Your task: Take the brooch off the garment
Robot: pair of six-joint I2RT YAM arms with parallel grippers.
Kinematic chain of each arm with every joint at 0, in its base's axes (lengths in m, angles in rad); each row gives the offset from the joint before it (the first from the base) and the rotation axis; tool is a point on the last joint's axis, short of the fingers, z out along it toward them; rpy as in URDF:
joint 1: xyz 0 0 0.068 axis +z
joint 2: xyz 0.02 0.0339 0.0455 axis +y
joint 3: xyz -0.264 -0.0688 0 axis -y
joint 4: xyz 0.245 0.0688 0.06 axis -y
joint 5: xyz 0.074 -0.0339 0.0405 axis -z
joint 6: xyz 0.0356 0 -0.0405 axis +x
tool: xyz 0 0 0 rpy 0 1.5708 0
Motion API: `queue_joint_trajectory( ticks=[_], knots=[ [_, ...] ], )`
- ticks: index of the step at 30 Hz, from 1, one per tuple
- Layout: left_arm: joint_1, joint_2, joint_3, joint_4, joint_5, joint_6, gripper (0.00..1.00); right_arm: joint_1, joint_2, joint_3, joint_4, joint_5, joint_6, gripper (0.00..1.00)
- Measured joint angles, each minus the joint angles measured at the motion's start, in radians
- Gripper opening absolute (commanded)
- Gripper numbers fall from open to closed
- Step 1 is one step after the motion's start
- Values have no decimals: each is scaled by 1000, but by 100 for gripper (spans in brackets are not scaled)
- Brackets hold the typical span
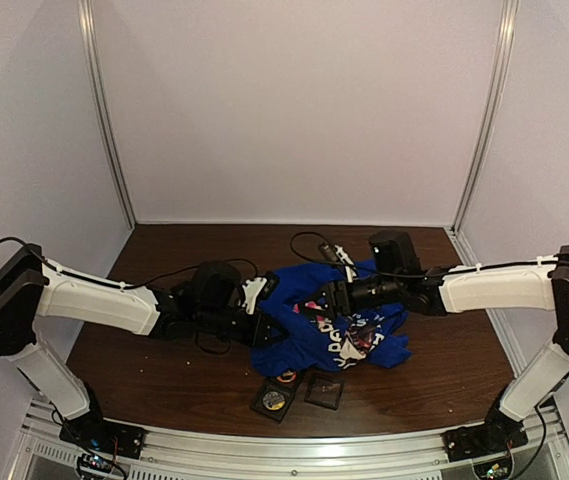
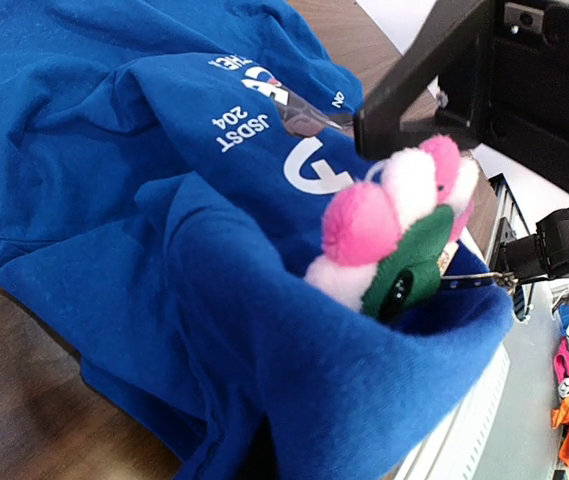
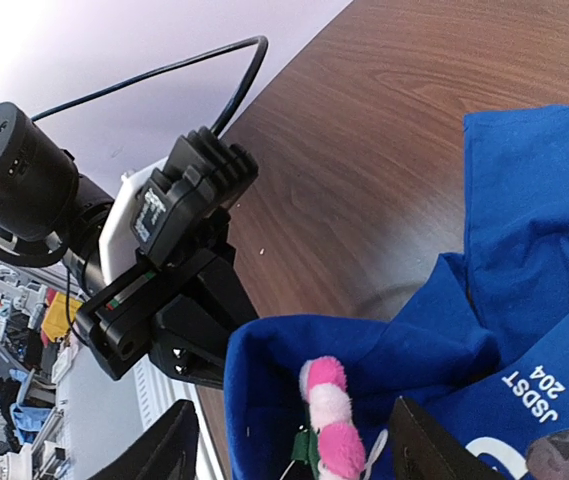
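Brooch (image 2: 394,230) not yet off garment (image 2: 114,150), sits between the open empty jaws of right pincer (image 3: 289,445), left pincer (image 3: 199,350) clamped on its fabric just beside; pulling free remains.

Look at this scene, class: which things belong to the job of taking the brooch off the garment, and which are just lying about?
Part of the job:
- blue garment
- pink, white and green brooch on it
- left gripper, shut on the garment's fabric
- right gripper, open at the brooch

Just lying about:
- two dark square pieces near the table front edge
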Motion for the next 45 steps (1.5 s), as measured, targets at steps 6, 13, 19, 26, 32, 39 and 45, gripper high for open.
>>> queue_joint_trajectory(
  ticks=[6,13,19,26,32,39,45],
  knots=[
    [0,0,0,-1,2,0,0,-2,2,27,-56,50,-17,43],
    [0,0,0,-1,1,0,0,-3,11,27,-70,71,-14,30],
    [0,-9,-10,-2,-15,-1,0,-3,38,27,-72,72,-5,9],
    [0,-16,-29,-8,-52,-16,0,-5,37,26,-68,66,8,0],
    [0,-18,-32,-36,-79,-27,19,-6,-7,19,-57,50,9,0],
    [0,-69,-47,-59,-85,-23,46,-6,-36,12,-39,36,7,0],
    [0,-169,-61,-51,-83,-14,66,-8,-46,-31,-12,21,10,0]
  ],
)
